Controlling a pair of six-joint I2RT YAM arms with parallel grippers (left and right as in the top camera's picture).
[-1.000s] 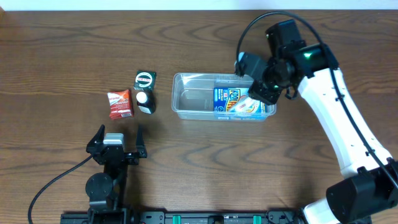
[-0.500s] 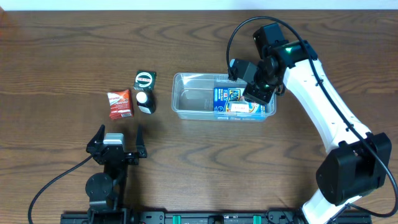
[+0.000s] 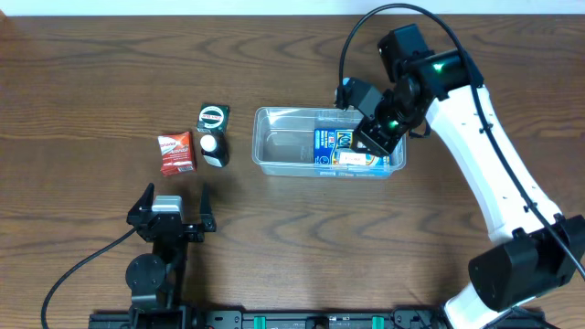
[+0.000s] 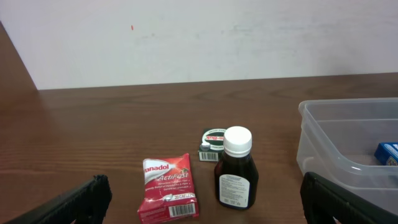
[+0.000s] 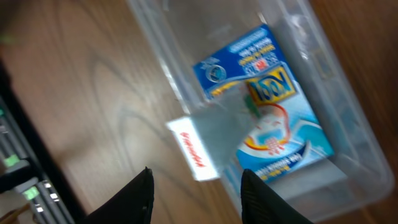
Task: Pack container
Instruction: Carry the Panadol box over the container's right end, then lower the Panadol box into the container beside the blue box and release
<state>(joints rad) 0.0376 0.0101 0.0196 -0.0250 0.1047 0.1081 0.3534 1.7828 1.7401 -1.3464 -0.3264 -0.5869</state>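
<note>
Clear plastic container (image 3: pixel 283 146) mid-table from overhead, blue box (image 3: pixel 331 144) in its 3 o'clock end. Right gripper (image 3: pixel 370 142) hanging over that end, left gripper (image 3: pixel 175 194) parked at 7 o'clock. From the left wrist: jaws spread wide and empty, red sachet (image 4: pixel 166 196), dark bottle (image 4: pixel 236 177) and green box (image 4: pixel 214 144) at 12 o'clock. Only from the right wrist: jaws parted, gripping nothing, white red-printed tab (image 5: pixel 194 149) near the blue box. Probably a release; best to rise straight up, clear of the rim.
</note>
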